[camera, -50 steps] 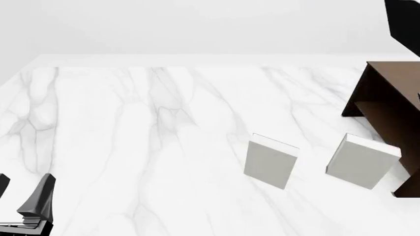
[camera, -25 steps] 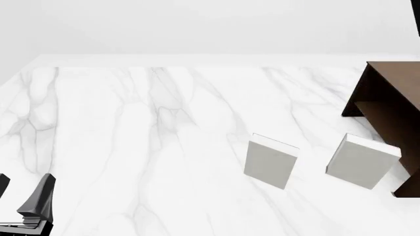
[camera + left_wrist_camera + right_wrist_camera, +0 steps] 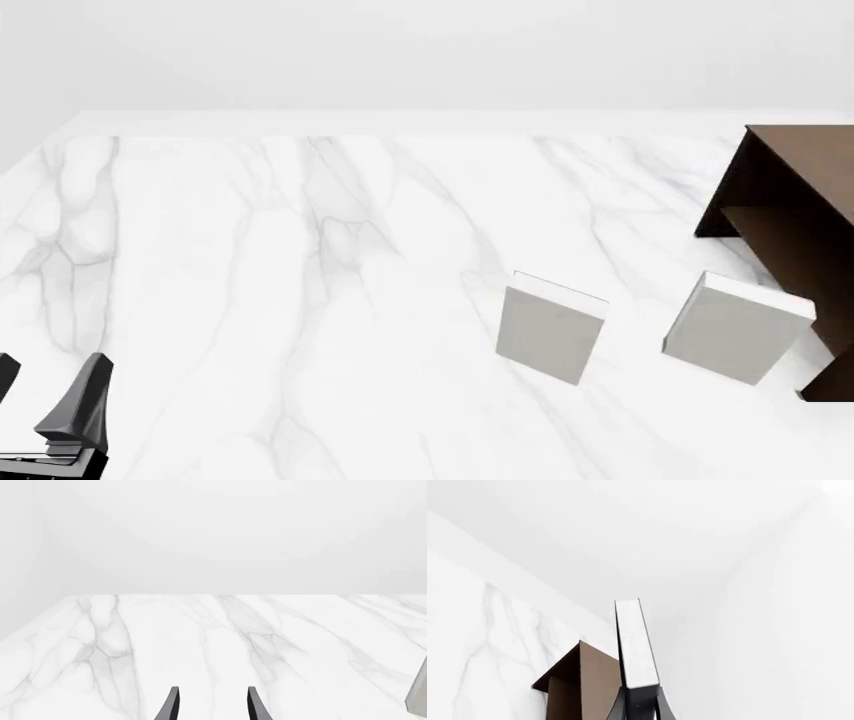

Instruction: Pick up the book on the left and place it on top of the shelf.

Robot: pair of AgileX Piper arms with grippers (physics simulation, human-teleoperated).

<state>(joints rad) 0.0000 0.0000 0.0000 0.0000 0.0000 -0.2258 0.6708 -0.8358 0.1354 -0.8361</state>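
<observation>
The book, black-covered with a white page edge, shows only in the right wrist view. It is held edge-on in the air, with my right gripper shut on its lower end. The dark brown shelf lies beyond and below the book. In the front view the shelf stands at the far right edge, and neither the book nor the right gripper is in that view. My left gripper rests open at the near left corner, and between its fingers there is nothing but bare marble.
Two light grey books stand on the marble table, one at centre right and one close against the shelf's near side. An edge of a grey book shows in the left wrist view.
A black shape at the front view's top right corner one second ago has gone out of frame. The left gripper and the grey books have not moved.
</observation>
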